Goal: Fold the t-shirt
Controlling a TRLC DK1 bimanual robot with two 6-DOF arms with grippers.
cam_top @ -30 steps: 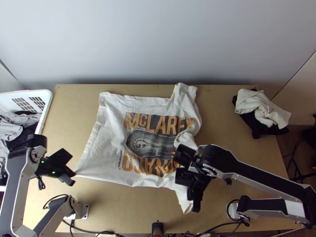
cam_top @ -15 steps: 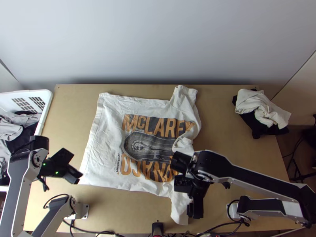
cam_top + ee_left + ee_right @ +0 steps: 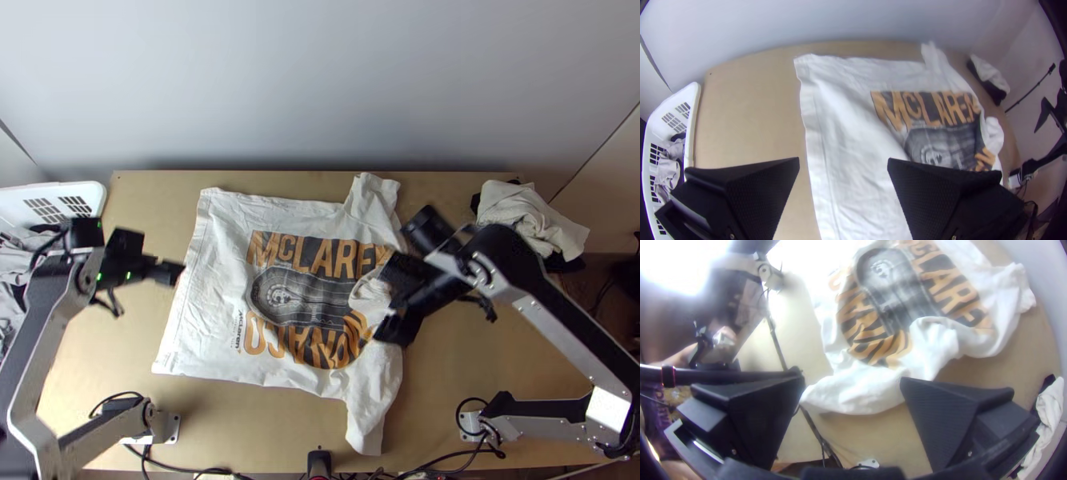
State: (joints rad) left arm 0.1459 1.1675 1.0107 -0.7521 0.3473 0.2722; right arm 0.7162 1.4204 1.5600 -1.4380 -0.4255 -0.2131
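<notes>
Across the middle of the light wooden table [image 3: 448,384], the white t-shirt [image 3: 216,320] lies spread with its print up, its hem running along the left side and its right side bunched and creased. One sleeve [image 3: 374,192] points away, ending just beside the table's far edge; the other sleeve [image 3: 366,428] trails toward the near edge and ends close to it. Between the hem and the white basket [image 3: 96,196] at the table's left edge runs a lane of bare wood, wider toward the far end. The right side has a broader stretch of bare wood, bounded at the far right by a heap of white and black clothes [image 3: 516,208] at the table's edge.

The left gripper [image 3: 163,254] is beside the hem, over that left lane, its jaws wide apart; its wrist view shows wood and shirt between them. The right gripper [image 3: 390,300] is over the shirt's bunched right side, jaws also well apart, with shirt and tabletop between them in its wrist view.
</notes>
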